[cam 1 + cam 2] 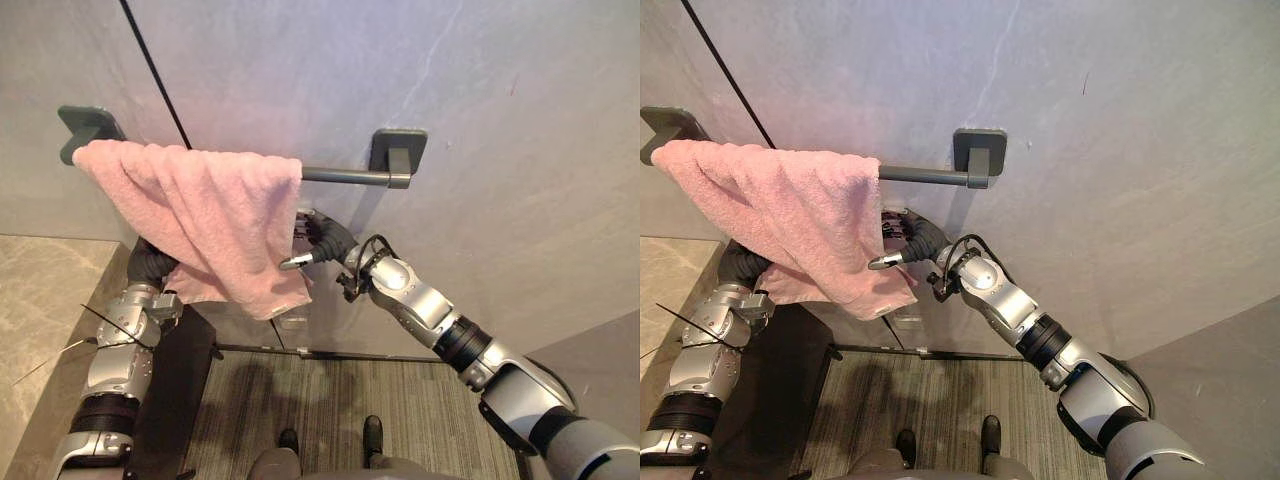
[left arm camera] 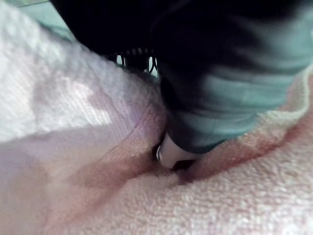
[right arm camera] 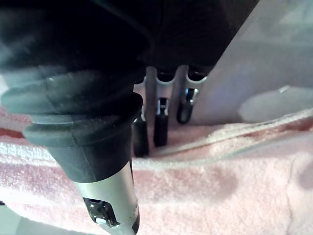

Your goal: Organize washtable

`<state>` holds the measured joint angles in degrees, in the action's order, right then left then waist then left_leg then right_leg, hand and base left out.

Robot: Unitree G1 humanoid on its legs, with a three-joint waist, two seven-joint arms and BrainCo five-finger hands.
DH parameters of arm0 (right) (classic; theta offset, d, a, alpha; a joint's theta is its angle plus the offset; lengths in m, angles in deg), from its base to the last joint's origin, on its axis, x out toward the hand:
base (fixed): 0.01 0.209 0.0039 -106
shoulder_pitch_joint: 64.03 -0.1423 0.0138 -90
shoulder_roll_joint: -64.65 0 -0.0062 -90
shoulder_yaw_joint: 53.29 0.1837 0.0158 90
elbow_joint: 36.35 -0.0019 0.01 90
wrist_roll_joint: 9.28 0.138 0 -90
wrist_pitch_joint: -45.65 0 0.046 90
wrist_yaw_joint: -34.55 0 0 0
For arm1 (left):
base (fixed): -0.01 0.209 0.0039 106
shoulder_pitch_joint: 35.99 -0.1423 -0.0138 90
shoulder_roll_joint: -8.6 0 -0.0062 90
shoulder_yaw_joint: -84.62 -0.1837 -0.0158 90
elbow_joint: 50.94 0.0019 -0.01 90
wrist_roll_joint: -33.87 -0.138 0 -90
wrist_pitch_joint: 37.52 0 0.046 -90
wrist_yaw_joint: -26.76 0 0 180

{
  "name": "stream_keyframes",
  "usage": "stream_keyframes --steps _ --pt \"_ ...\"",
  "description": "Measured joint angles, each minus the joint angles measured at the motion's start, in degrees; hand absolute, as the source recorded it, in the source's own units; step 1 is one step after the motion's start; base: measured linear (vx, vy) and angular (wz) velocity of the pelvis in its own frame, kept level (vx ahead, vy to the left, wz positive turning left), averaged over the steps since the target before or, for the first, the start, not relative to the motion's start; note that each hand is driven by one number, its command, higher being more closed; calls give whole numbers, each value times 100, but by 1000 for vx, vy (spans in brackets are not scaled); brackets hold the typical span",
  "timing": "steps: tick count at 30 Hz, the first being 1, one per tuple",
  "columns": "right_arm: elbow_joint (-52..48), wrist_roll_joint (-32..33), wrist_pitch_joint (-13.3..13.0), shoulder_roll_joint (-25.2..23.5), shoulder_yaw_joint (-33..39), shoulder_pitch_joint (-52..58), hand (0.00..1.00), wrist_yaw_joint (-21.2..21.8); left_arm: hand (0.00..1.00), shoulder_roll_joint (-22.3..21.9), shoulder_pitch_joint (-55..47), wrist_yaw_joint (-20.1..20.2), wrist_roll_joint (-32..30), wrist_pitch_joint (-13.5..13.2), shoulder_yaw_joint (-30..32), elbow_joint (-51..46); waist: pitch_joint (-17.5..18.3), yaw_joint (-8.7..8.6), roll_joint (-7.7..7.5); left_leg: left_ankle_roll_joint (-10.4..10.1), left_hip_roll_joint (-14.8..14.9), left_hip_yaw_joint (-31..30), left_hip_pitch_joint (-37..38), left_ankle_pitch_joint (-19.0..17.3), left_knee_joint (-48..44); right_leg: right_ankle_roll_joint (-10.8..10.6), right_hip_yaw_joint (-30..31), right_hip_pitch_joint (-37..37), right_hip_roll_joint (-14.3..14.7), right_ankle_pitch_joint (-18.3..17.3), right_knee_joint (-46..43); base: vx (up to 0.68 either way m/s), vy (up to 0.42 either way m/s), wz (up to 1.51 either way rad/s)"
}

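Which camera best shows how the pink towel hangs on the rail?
The left eye view: the whole pink towel hangs skewed over the rail, both wall brackets in frame. The right eye view clips the left bracket at its edge. The wrist views give its cloth from very close.

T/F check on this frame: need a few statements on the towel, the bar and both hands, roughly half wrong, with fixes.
1. The pink towel hangs over the wall-mounted bar. True.
2. The towel covers the bar from bracket to bracket. False: it sits on the bar's left part, and the stretch by the right bracket is bare.
3. The right hand is at the towel's right edge, below the bar. True.
4. The left hand hangs well clear of the towel. False: it is up against the towel's lower left part, partly hidden by the cloth.
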<state>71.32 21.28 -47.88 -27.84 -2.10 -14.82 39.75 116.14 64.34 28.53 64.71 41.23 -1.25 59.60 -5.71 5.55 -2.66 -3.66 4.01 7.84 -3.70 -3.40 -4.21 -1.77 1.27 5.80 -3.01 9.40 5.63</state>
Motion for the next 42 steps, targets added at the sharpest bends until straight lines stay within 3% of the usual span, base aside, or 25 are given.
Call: stream_keyframes --steps 17,29,34,42 --pt "-128 -835 1 -580 567 245 100 -282 100 -472 113 -317 -66 96 331 -284 -78 -12 28 -1 -15 -132 -22 1 -73 2 -124 -73 -4 -1 -2 -10 4 4" --pt "-659 -997 23 -561 1338 1134 100 -303 100 -599 -97 -328 -260 121 633 -500 -115 -20 88 -3 -7 -51 98 -1 -67 1 -100 -152 -7 -5 0 -17 7 -3" --pt "-816 -970 24 -450 1638 1448 100 -379 100 -642 -185 -348 -304 143 818 -504 -115 -157 87 -25 -2 22 140 -18 -59 -19 -28 -151 -21 -28 16 -37 15 -8" --pt "-1130 -908 33 -312 2067 1830 100 -395 100 -792 -266 -340 -461 200 901 -502 -112 -174 82 -32 1 61 169 -22 -34 -11 17 -144 -14 -42 17 -12 6 -2"
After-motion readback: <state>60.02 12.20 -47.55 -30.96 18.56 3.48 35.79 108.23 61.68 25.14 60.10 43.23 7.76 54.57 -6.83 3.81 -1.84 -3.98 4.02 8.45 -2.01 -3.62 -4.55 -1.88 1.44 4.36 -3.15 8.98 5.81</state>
